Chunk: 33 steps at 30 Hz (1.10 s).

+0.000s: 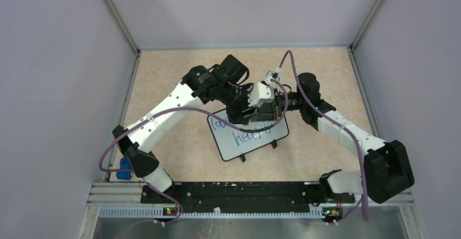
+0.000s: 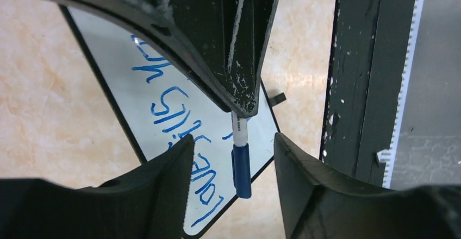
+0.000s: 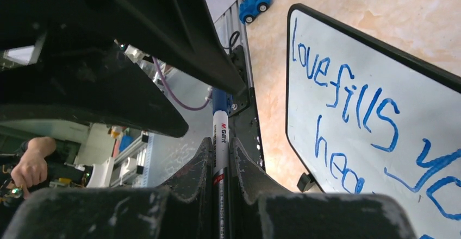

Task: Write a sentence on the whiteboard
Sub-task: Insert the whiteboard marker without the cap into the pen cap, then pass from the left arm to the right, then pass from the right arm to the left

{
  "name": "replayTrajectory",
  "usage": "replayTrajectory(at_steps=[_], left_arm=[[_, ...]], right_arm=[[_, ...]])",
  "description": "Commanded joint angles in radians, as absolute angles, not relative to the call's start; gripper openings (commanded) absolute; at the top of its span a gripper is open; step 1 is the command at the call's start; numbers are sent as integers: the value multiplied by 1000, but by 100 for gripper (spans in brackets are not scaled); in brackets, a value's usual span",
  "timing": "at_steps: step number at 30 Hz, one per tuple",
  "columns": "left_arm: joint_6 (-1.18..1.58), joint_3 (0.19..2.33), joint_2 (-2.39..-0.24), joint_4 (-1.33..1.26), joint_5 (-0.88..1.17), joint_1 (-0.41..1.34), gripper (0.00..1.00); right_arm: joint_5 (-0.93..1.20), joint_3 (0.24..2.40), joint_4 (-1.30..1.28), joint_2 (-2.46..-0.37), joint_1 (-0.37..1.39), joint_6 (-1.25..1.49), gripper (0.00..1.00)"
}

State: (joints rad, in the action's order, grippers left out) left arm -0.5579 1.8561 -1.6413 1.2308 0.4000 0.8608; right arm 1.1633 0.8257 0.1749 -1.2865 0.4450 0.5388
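Beneath both grippers lies the desk (image 1: 174, 141), a pale mottled surface. Directly under the spot where the two arms meet rests the whiteboard (image 1: 239, 149). It lies flat and at a slant, with its black frame and two small feet showing on the edge nearer the arm bases. The left gripper (image 2: 234, 141) hangs above the far part of the board with its jaws parted. A clear gap shows on each side of what stands between them, so it grips nothing. Facing it from the other side, the right gripper (image 3: 220, 145) is closed tight on the marker (image 3: 220, 127), a slim white barrel with printed lettering clamped between its fingers. The marker points away from the right gripper and straight into the parted jaws of the left one. Its blue cap (image 2: 241, 168) sits there between the left fingers without touching either. Below the marker, the sentence (image 3: 348, 100) runs across the board in blue handwriting, in two slanted lines. "love fills" reads plainly on the first line; the rest is partly cut off or hidden by the grippers. Well apart from both grippers, near the base of the left arm, a small blue toy car (image 3: 254, 5) stands at the desk's edge.
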Motion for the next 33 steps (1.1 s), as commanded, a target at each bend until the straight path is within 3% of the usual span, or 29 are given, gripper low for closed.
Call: replayTrajectory(at_steps=[1,6,12,18,33], left_arm=[[-513,1844,-1512,1101,493,772,64],[-490,1747,-1403,991,716,549,75],[-611,1463,-1219,838,642,540,76],[-681,1398,-1195,819,550,582,78],[-698,1398,-1302,831,369,778,60]], right_arm=[[1187,834,291,-1262,408,600,0],[1201,851,329,-1246,380,641,0],[1217,858,309,-1234,376,656,0],[1231,847,327,-1229,387,673,0],[1217,852,351,-1243,424,694,0]])
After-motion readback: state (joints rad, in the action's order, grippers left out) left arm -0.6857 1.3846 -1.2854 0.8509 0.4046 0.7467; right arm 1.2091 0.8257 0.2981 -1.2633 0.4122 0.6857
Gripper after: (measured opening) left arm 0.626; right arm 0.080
